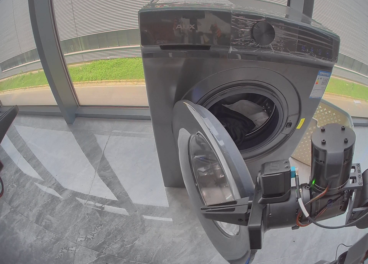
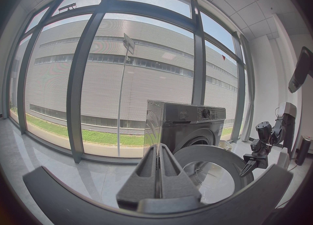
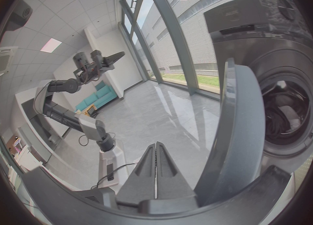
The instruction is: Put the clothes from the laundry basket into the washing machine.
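Clothes (image 1: 234, 123): one black, one white, inside one washing machine (image 1: 168, 77), door (image 1: 209, 169) open

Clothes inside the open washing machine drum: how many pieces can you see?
2. A crumpled black garment fills the drum's left and front; a white garment lies behind it, toward the right. Others may be hidden underneath.

The black 2-finger right gripper (image 1: 207, 210) sits low, its wedge-shaped fingers pressed flat together and pointing level toward the robot's left, with a dark cylindrical wrist motor (image 1: 332, 153) standing upright behind it. The grey jointed left arm (image 3: 65, 116) is bent upward, holding the black 2-finger left gripper (image 2: 159, 150) raised high, fingers likewise pressed together.
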### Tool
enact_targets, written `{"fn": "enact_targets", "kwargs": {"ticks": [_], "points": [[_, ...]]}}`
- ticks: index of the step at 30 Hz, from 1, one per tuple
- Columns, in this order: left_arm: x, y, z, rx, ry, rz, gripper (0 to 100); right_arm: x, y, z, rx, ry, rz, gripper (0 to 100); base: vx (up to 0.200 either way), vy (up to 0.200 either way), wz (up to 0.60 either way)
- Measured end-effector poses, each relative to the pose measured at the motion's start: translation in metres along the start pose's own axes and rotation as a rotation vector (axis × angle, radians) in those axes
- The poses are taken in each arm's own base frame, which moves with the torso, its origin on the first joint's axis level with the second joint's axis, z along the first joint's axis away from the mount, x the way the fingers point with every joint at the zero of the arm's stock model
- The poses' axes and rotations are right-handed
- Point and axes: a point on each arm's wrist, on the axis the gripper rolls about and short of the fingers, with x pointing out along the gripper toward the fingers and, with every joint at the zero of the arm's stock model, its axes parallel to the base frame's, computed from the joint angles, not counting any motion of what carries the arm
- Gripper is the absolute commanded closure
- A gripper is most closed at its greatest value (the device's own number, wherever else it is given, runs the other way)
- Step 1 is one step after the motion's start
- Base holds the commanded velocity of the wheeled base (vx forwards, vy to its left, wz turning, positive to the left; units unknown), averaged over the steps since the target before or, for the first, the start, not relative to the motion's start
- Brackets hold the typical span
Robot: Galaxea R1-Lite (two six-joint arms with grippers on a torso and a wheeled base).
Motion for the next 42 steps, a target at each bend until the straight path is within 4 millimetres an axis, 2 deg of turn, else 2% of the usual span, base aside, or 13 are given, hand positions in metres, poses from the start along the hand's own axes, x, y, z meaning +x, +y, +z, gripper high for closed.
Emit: {"fn": "enact_targets", "kwargs": {"ticks": [8,21,42], "points": [[0.000,0.000,0.000,-0.001,0.001,-0.001,100,-0.021,-0.021,-0.004,0.035,-0.032,-0.149,100,0.000,0.000,0.00],[0.000,0.000,-0.001,-0.002,0.003,-0.005,100,-0.055,-0.042,-0.016,0.092,-0.062,-0.323,100,0.000,0.000,0.00],[0.000,0.000,-0.002,-0.005,0.008,-0.011,100,-0.098,-0.080,-0.017,0.180,-0.149,-0.575,100,0.000,0.000,0.00]]}}
